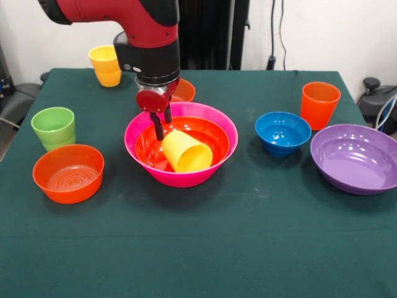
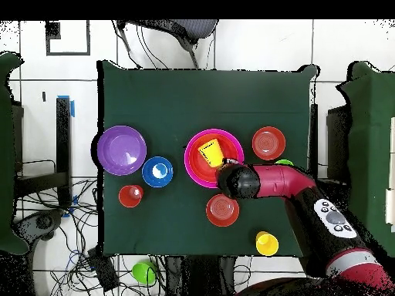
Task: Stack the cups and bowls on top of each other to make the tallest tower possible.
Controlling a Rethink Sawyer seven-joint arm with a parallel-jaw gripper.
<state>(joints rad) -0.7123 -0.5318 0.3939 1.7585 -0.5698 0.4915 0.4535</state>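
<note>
The tower is the largest pink bowl [image 1: 181, 179] [image 2: 190, 160] at the table's middle with a large orange bowl [image 1: 209, 132] nested in it. A yellow cup [image 1: 188, 153] [image 2: 209, 149] lies tipped on its side inside, mouth towards the front. My gripper [image 1: 163, 123] hangs over the bowl's back left part, open, fingertips just beside the cup's base and holding nothing. Loose pieces: a second yellow cup [image 1: 107, 65] [image 2: 267, 243], a green cup [image 1: 54, 127], an orange cup [image 1: 320, 104] [image 2: 130, 196], a blue bowl [image 1: 283, 131] [image 2: 157, 171], a purple bowl [image 1: 355, 157] [image 2: 121, 149], and two small orange bowls [image 1: 68, 172] [image 2: 268, 142] [image 1: 184, 91] [image 2: 222, 210].
The red arm [image 2: 270, 183] reaches over the table and covers most of the green cup in the overhead view. The dark green tablecloth [image 1: 198, 248] has open room along its front edge in the front view. Chairs and cables surround the table.
</note>
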